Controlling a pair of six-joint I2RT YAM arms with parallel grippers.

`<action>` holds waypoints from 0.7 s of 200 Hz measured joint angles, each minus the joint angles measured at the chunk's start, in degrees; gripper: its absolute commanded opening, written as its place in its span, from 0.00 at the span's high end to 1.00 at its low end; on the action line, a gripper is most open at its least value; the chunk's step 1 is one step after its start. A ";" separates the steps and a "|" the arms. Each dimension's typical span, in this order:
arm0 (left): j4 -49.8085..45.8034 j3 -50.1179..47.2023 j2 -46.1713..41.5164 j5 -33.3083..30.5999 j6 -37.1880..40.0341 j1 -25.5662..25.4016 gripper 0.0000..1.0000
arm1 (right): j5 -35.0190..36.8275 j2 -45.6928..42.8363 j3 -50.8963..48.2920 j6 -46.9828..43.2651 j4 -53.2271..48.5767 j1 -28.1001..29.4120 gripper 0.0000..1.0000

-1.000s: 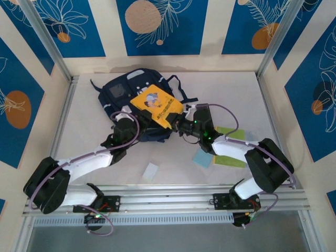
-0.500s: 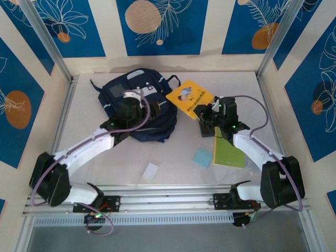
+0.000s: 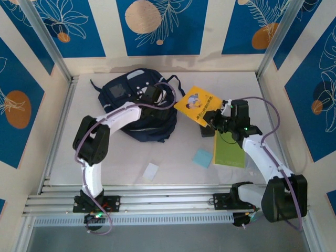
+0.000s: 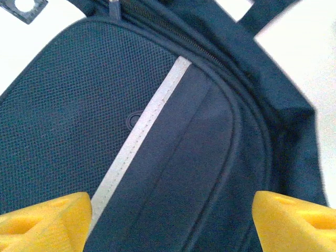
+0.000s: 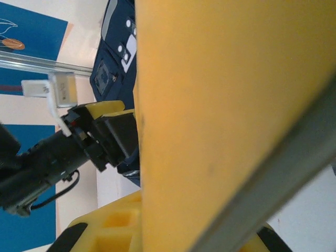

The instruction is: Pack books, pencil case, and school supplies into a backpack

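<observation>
- The backpack (image 3: pixel 131 113) lies flat on the far left-centre of the tabletop (image 3: pixel 126 155), front pocket up, with its straps (image 3: pixel 181 86) trailing toward the back wall.
- The left tool (image 3: pixel 155 94) hovers over the bag's upper right part. Its yellow fingers (image 4: pixel 44 220) are spread wide with nothing between them. Below them are navy fabric and a grey trim stripe (image 4: pixel 142 131).
- The left arm (image 3: pixel 113 118) stretches across the top of the bag.
- The right tool (image 3: pixel 215 119) is clamped on the near edge of the yellow-orange book (image 3: pixel 197 102). The book is held tilted above the tabletop, close beside the bag's right side.
- The lime green book (image 3: pixel 229 152) lies flat, partly covered by the right forearm.
- A black slab, probably the pencil case (image 3: pixel 205 131), sits under the held book's near edge, mostly hidden.
- The light-blue pad (image 3: pixel 202 157) lies just left of the green book.
- The white piece (image 3: pixel 151 171) lies well apart from the pad, toward the front rail (image 3: pixel 168 197).
</observation>
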 measured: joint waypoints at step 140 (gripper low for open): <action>-12.52 10.38 10.21 7.58 5.20 2.58 1.00 | 0.04 -6.32 -2.05 -1.70 -3.56 -6.62 1.00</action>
